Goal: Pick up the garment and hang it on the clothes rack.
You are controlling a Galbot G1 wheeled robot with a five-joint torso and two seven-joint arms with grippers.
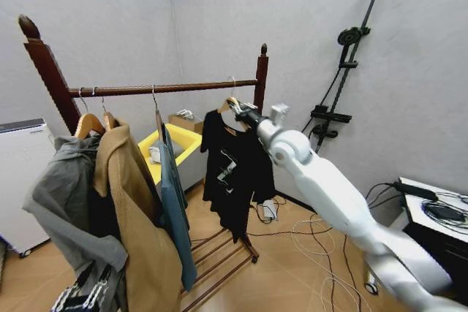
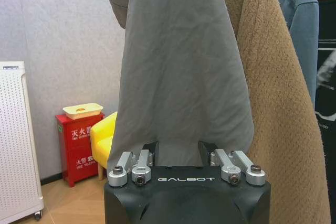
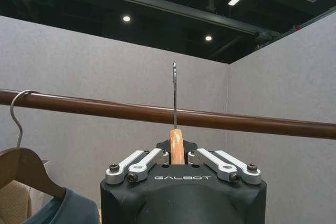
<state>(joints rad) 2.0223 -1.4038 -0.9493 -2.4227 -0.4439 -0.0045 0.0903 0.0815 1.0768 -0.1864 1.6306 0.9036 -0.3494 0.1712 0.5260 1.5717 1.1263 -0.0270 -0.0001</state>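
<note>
My right gripper (image 1: pixel 239 111) is clamped on the neck of the light wooden hanger (image 3: pixel 177 146) that carries the garment (image 1: pixel 234 166), the black T-shirt hanging free below my wrist. I hold it up near the right end of the clothes rack (image 1: pixel 164 88), close to the right post (image 1: pixel 261 74). From my right wrist camera the hanger's wire hook (image 3: pixel 174 93) stands upright and its tip reaches above the top bar (image 3: pixel 252 121). I cannot tell from these views whether the hook already sits over the bar or is only in front of it.

So I judge the pickup done and the hanging nearly done. What is left is to be sure the hook rests on the bar, let go, and pull the arm away.

My left gripper (image 2: pixel 187 153) hangs low near the left end of the rack, its fingers apart, holding nothing, just beside the grey garment (image 2: pixel 178 66) and the tan coat (image 2: pixel 283 119). A teal-blue shirt (image 1: pixel 175 210) hangs between the coat and my T-shirt, so the gap I am using on the bar is free.
</note>
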